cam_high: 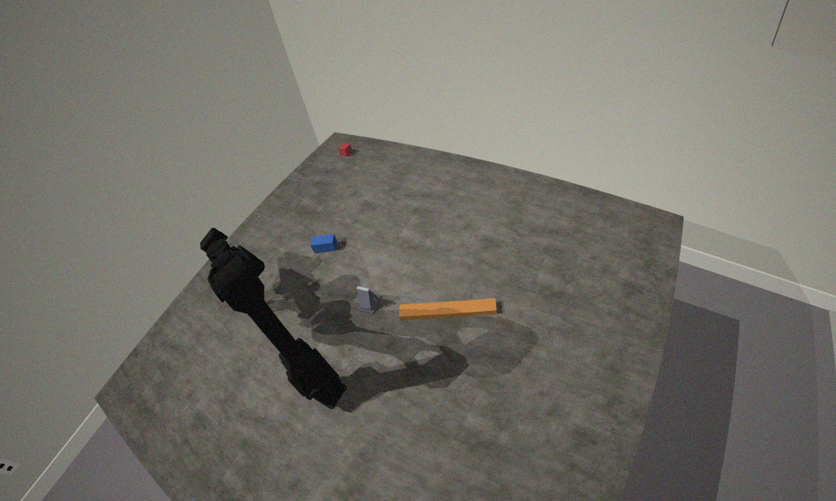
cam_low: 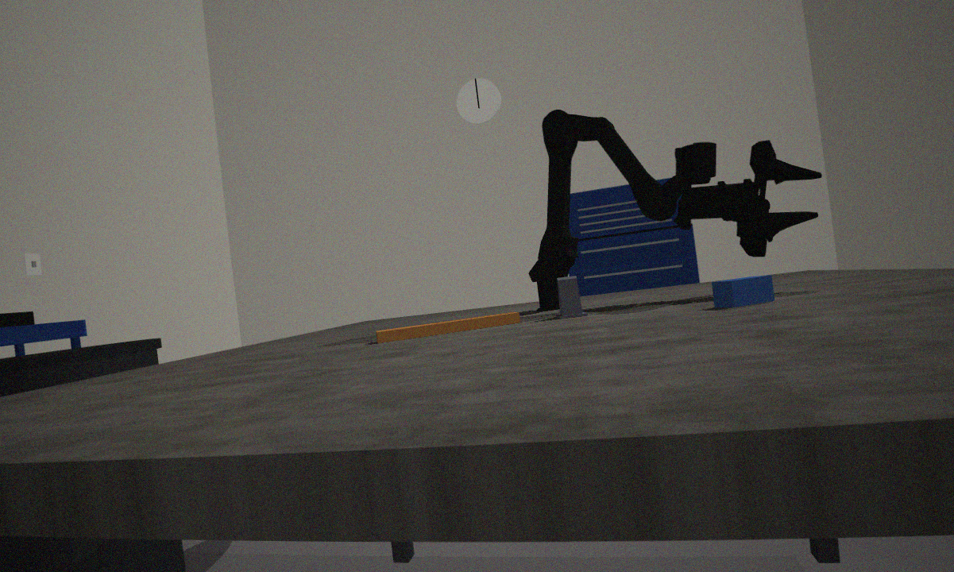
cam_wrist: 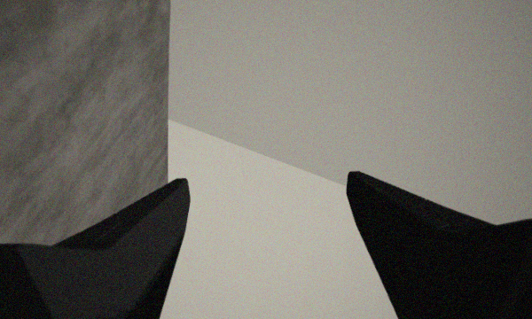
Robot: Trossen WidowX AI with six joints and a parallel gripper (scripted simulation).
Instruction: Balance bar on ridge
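One big grey table [cam_high: 532, 399] holds everything, and the black robot arm [cam_high: 271, 323] reaches high over its left side, with its gripper [cam_low: 796, 193] up in the air, fingers wide apart and holding nothing. Next in size, the long orange bar [cam_high: 448, 308] lies flat on the table, just beside the little grey ridge [cam_high: 366, 298], not on it. Smaller still are a blue block [cam_high: 323, 243] near the arm and a tiny red cube [cam_high: 344, 149] at the far corner.

Plain pale walls [cam_low: 359, 213], round wall clock [cam_low: 477, 100], blue drawer cabinet [cam_low: 632, 245] behind the robot arm, blue bench [cam_low: 25, 334] at left, grey floor [cam_high: 750, 405], dim light
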